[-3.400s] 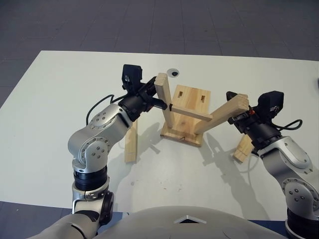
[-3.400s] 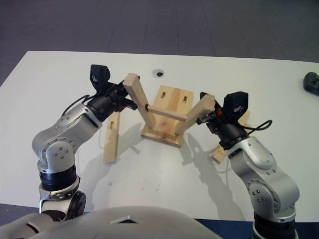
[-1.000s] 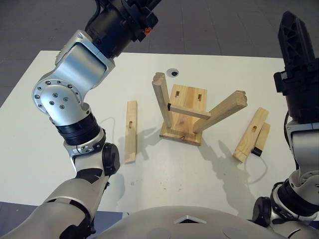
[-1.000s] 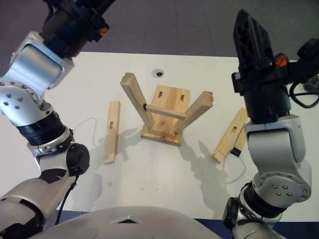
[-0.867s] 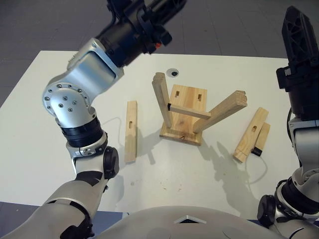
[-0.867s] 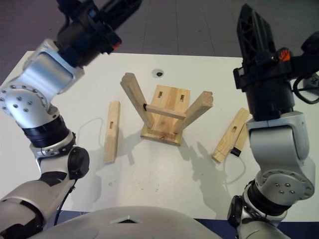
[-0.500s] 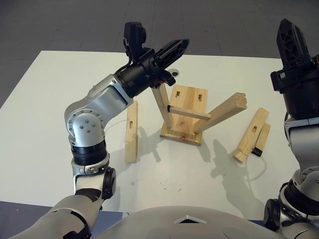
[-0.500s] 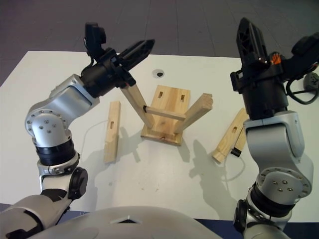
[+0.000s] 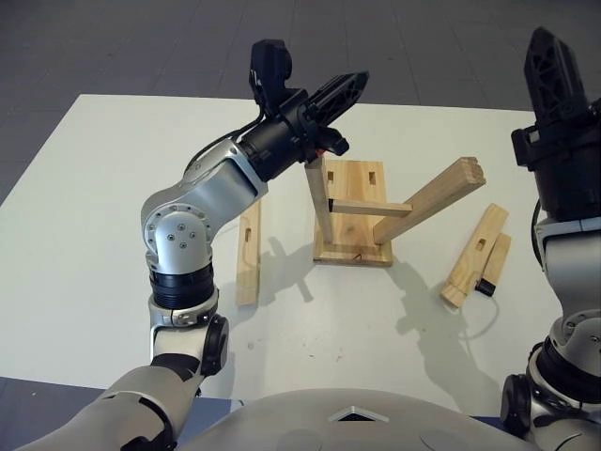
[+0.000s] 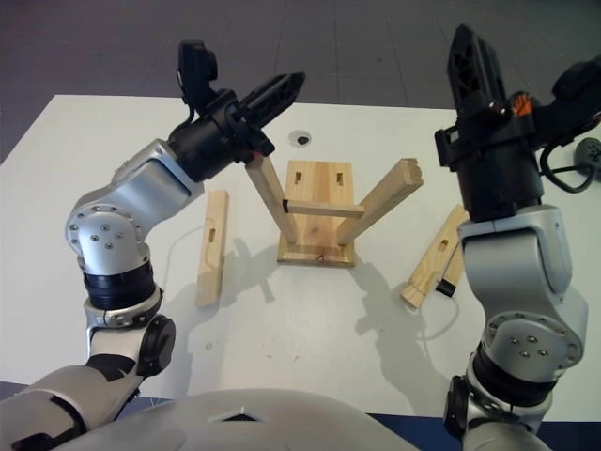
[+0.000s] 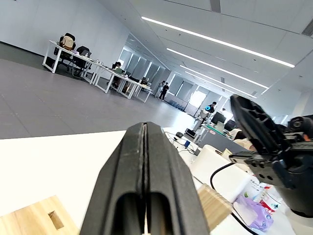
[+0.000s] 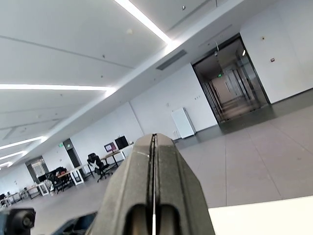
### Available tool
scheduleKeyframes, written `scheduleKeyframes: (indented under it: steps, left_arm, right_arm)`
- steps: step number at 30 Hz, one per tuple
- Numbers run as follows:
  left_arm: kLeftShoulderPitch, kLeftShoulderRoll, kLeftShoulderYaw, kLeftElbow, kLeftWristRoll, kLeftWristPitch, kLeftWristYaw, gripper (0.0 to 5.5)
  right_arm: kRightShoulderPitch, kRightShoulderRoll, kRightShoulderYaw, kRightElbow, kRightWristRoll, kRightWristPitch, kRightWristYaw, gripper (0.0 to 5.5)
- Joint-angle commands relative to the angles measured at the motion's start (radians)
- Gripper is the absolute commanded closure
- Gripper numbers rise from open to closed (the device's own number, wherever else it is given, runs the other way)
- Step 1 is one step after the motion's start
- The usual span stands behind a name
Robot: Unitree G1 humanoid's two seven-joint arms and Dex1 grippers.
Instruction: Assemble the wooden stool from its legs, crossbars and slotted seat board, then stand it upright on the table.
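Half a second on, the half-built stool (image 9: 352, 230) has turned squarer to the robot and sits a little further right, and the left arm has swung over with it. Just left of the stool on the white worktop (image 9: 94, 188) a loose leg (image 9: 247, 246) lies flat, its slot facing up, partly covered by the left forearm. The left hand (image 9: 362, 77) hangs over the stool's far left corner, its fingers pressed together with nothing between them; the left wrist view confirms they are closed. Its body hides the top of the upright leg (image 9: 322, 202), so I cannot tell whether it touches the wood. The seat board (image 9: 362, 178) lies flat near the middle of the worktop with two empty slots showing at its far end. From the upright leg a crossbar (image 9: 369, 209) runs across to the slanting leg (image 9: 432, 195), which leans out to the right; the leg feet are hard to make out. Further right, well apart from the stool, a second loose leg (image 9: 474, 254) lies flat with a short bar (image 9: 495, 256) just beside it. The right hand (image 9: 542, 33) is held high above these pieces, its fingers shut together and empty.
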State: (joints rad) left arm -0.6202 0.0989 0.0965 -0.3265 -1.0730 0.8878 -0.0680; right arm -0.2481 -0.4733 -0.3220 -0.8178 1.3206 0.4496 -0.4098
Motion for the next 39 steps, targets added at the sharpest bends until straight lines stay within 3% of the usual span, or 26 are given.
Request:
scheduleKeyframes:
  steps: [1, 9, 15, 20, 28, 35, 39]
  left_arm:
    - [-0.114, 0.018, 0.051, 0.006, -0.057, 0.006, 0.025, 5.5]
    - [-0.148, 0.045, 0.082, -0.006, -0.123, 0.012, 0.062, 5.5]
    - [0.137, 0.077, -0.151, -0.028, 0.058, 0.038, -0.011, 5.5]
    - [0.235, 0.055, -0.197, -0.081, 0.079, 0.029, -0.006, 5.5]
    - [0.216, 0.006, -0.159, -0.083, 0.046, 0.007, 0.033, 5.5]
    - [-0.008, -0.034, -0.018, -0.019, -0.036, -0.065, 0.089, 5.5]
    - [-0.121, 0.0, 0.068, 0.036, -0.048, -0.093, 0.091, 5.03]
  right_arm:
    - [-0.089, -0.012, 0.014, 0.034, -0.004, -0.011, -0.029, 5.48]
    - [-0.051, -0.014, 0.074, 0.036, -0.01, 0.027, -0.044, 5.48]
    - [0.17, -0.01, 0.21, 0.062, -0.099, 0.123, 0.028, 5.48]
    - [0.18, 0.01, 0.189, 0.046, -0.116, 0.094, 0.04, 5.48]
    - [0.158, 0.039, 0.157, 0.019, -0.104, 0.051, 0.029, 5.48]
    - [0.004, 0.056, 0.06, 0.014, -0.012, -0.039, -0.046, 5.48]
    - [-0.042, 0.007, -0.066, 0.034, 0.076, -0.093, -0.088, 4.84]
